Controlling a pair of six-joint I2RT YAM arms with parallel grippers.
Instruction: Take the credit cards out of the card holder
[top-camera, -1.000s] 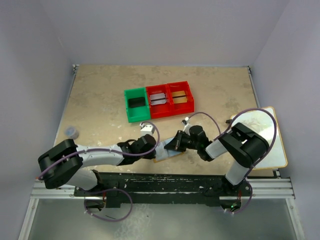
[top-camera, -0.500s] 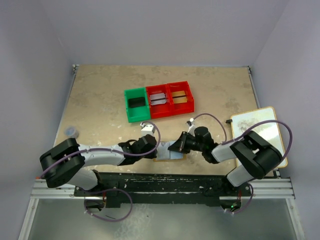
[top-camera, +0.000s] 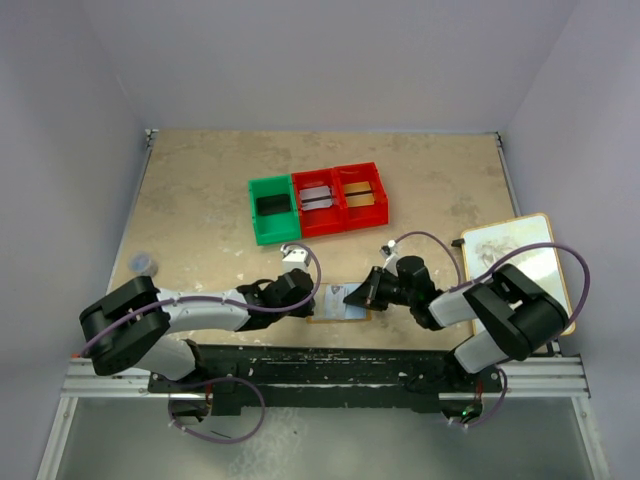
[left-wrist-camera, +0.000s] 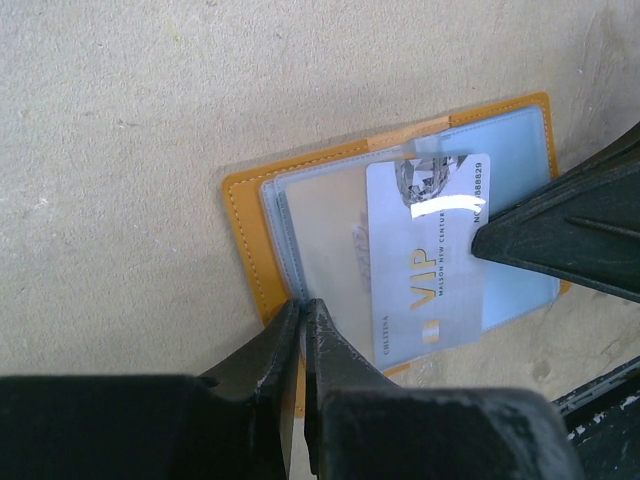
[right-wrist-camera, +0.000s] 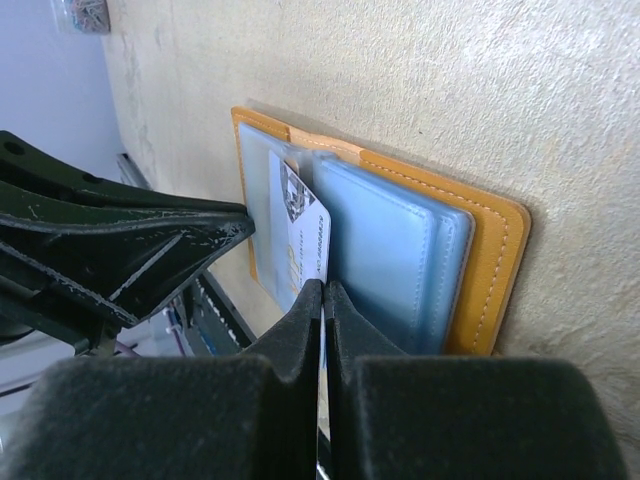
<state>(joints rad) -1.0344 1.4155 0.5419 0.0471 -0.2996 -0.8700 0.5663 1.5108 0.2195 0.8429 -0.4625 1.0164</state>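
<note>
- The holder (left-wrist-camera: 245, 240) lies open and flat on the table, close to its near edge, between my two arms. Its orange cover is down and the pale blue pockets face up.
- My left gripper (left-wrist-camera: 302, 312) is all but closed, pinching the holder's near-left edge and pinning it.
- My right gripper (right-wrist-camera: 323, 292) is closed edge-on over the pale grey card (left-wrist-camera: 430, 270), with only the card's thickness between the fingers.
- The card lies tilted across the holder's left half. Its far corner looks tucked under a clear sleeve, but I can't tell how much of it sits inside.
- As I judge it, the step in hand is drawing this card out, and it isn't free yet.
- Next I'd slide the right gripper away from the left, low and along the card's own plane, until the card clears the sleeve, and only then lift.
- The left must hold firm meanwhile, or the holder will drag along with the card.
- The bins (top-camera: 337, 205) at mid-table look like the likely drop.
</note>
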